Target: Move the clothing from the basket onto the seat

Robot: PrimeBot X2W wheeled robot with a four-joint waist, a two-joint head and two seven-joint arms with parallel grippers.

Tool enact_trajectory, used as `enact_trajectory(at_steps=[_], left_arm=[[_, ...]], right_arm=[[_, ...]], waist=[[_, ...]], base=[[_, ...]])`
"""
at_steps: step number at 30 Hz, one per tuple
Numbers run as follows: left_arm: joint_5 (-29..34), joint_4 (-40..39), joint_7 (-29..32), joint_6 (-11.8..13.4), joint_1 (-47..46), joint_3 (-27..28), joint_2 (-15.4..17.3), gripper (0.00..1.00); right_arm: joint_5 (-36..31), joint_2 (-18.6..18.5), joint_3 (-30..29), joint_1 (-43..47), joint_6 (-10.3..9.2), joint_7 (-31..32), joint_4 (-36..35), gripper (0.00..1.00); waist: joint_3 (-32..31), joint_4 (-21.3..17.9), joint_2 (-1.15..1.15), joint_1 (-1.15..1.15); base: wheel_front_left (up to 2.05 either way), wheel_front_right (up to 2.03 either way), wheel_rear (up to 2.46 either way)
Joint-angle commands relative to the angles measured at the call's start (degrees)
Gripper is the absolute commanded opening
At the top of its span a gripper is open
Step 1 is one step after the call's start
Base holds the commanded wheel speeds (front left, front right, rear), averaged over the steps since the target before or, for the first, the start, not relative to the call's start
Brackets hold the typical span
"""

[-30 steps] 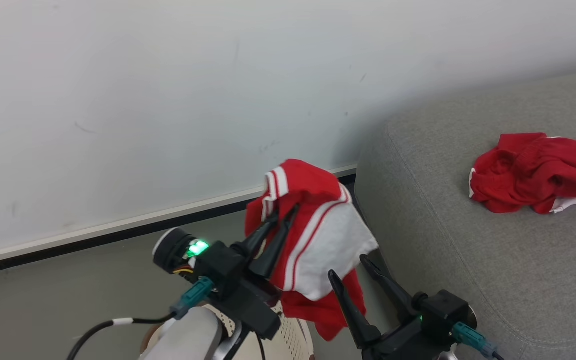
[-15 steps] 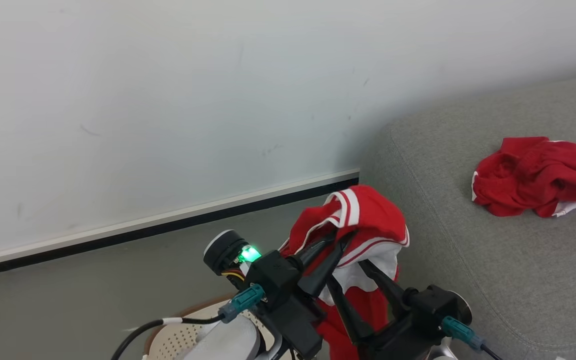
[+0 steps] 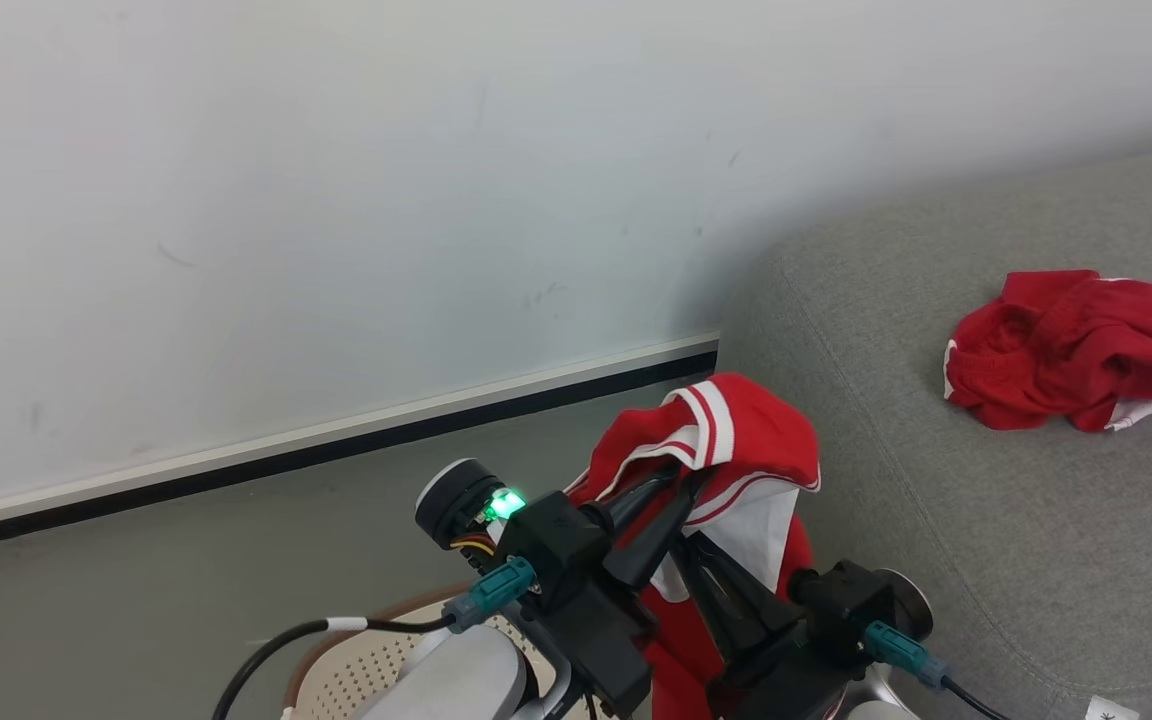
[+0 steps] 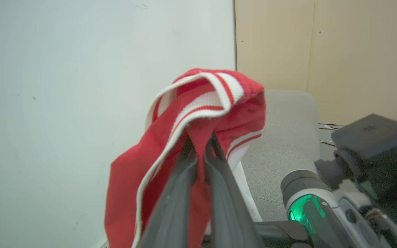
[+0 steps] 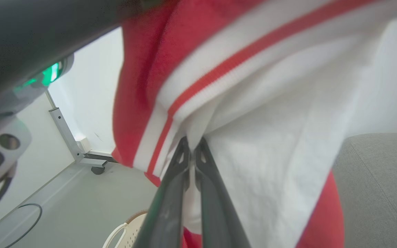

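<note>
Your items at this moment:

1. Left gripper [image 3: 681, 482] [image 4: 200, 144]: both fingers are pressed together on a red fold of the held garment. You see the cloth bunched over the tips in the left wrist view. A green light glows on its wrist.

2. Right gripper [image 3: 698, 548] [image 5: 191, 143]: your right wrist view shows its two fingers closed tight, with white cloth pinched between the tips. In the head view it sits just beside the left gripper, with its tips against the near side of the cloth.

3. Held garment [image 3: 736, 440] [image 4: 198, 103] [image 5: 253, 103]: red with white bands and thin stripes, plus a white panel. It hangs in the air from both grippers, draped over the fingers. In the head view it is just beside the near left edge of the seat.

4. Second garment [image 3: 1076, 345]: a crumpled red heap with a little white showing. It lies on the seat, well apart from the grippers.

5. Seat [image 3: 986, 520] [image 4: 284, 137] [image 5: 374, 179]: a grey woven cushion with a rounded corner, set against the wall [image 3: 336, 200].

6. Basket [image 3: 356, 670] [image 5: 129, 227]: cream, perforated, with a brown rim. It stands on the grey floor [image 3: 136, 580], low in the head view and partly hidden behind your left forearm. You cannot tell what it contains.
</note>
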Motion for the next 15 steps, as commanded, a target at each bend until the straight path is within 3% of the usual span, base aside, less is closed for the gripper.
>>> enact_trajectory(at_steps=[1,8,10,11,12,15], left_arm=[[-0.4,0.2,-0.3,0.1,-0.3,0.3,0.2,0.00],[-1.3,2.7,-1.5,0.8,-0.4,1.3,0.5,0.00],[-1.4,2.9,-2.0,0.9,-0.4,1.5,0.7,0.35],[-1.3,3.0,-2.2,1.0,-0.3,1.5,0.9,0.84],[-1.1,3.0,-2.5,1.2,-0.4,1.6,1.0,1.00],[-1.1,3.0,-2.7,1.5,0.0,1.6,1.3,1.00]], right_arm=[[-0.1,0.1,0.3,-0.6,-0.04,-0.1,-0.1,0.00],[-0.5,0.0,-0.5,-0.5,-0.04,-0.1,-1.1,0.00],[-0.5,0.0,-0.7,-0.3,-0.04,-0.1,-1.4,0.00],[-0.6,0.0,-0.9,-0.2,-0.04,-0.1,-1.6,0.00],[-0.6,0.0,-1.1,-0.1,-0.04,-0.1,-1.8,0.00],[-0.6,0.0,-1.7,0.2,-0.04,-0.1,-2.3,0.00]], waist=[[0.1,-0.2,0.00,0.00],[0.4,-0.6,0.00,0.00],[0.4,-0.7,0.00,0.00],[0.5,-0.7,0.00,0.00],[0.5,-0.7,0.00,0.00],[0.5,-0.7,0.00,0.00]], base=[[0.00,0.00,0.00],[0.00,0.00,0.00],[0.00,0.00,0.00],[0.00,0.00,0.00],[0.00,0.00,0.00],[0.00,0.00,0.00]])
